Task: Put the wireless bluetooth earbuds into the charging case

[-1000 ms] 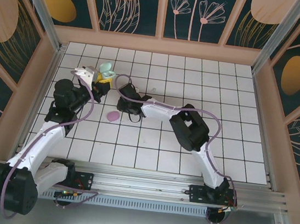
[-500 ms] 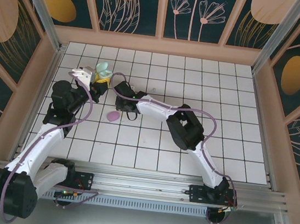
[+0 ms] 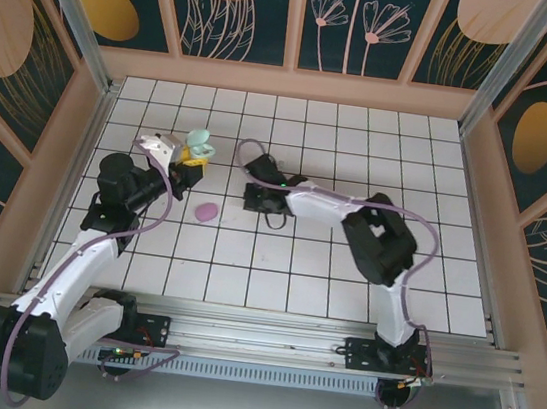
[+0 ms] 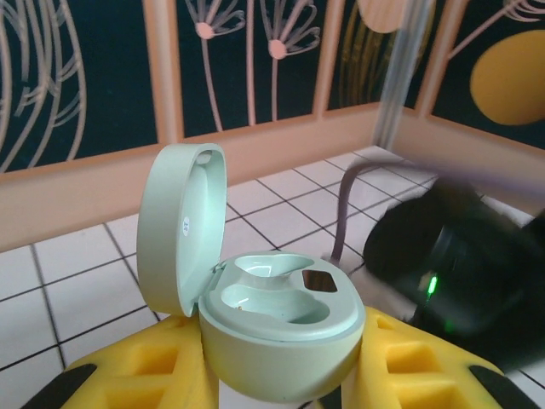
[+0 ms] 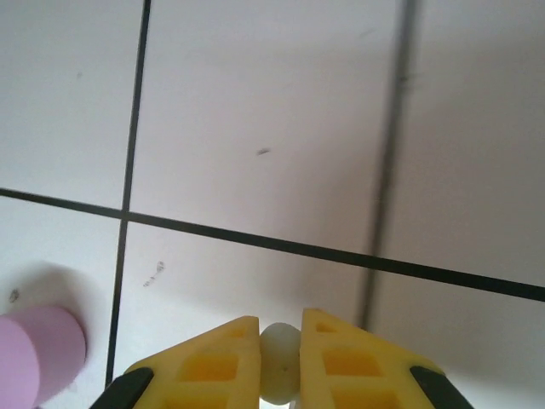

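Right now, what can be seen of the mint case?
The case is a rounded pale mint shell, smooth and glossy like plastic. Its hinged lid stands open, upright on the left in the left wrist view, hollow inside with a tiny mark. The base faces up, showing moulded wells that look empty and a small dark rectangle. The yellow jaws of the left gripper clamp the base from both sides; nothing else touches it. From above, it is over the tiles left of centre.

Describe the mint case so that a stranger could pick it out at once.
On the white tiled table, follow the left arm out to the left gripper and its yellow fingers. Clamped between them is the charging case. It is pale mint with its round lid hinged open, unlike the pink-purple oval lying on the tiles nearby.
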